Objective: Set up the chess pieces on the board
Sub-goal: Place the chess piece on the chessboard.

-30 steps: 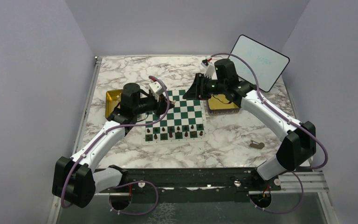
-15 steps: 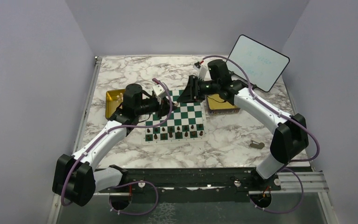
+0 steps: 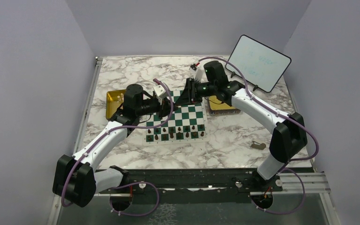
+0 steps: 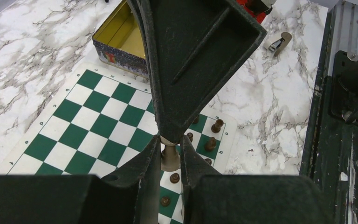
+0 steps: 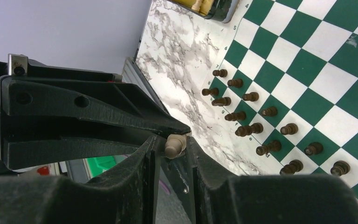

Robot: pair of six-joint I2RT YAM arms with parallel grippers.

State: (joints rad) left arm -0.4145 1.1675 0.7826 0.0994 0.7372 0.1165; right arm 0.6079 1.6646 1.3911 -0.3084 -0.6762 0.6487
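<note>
From above, we see the flat green-and-white checked board (image 3: 190, 115) with its white border. It lies on the marble-patterned table (image 3: 136, 70) between two shiny gold rectangular trays (image 3: 111, 101). Tiny dark brown chess pieces (image 3: 178, 132) stand upright in the two rows nearest the arm bases. The left gripper (image 3: 168, 101) and right gripper (image 3: 182, 97) meet tip to tip above the board's middle. From this height we cannot tell how their fingers stand.

In the left wrist view, the left gripper's fingers are drawn close on a small light tan chess piece (image 4: 169, 157). It is a slim turned figurine with a flared foot, held roughly level above the board. The black tip of the right gripper meets its top. Below it, dark pieces stand on squares near the board's edge.

In the right wrist view, the right gripper's fingers are likewise nearly closed, about to pinch the rounded end of the same tan piece. The left gripper's black fingers reach in from the left. The dark brown figurines line two rows along the board's edge, each smaller than its square. A few cream pieces (image 5: 200, 4) lie in a tray at the top edge.
</note>
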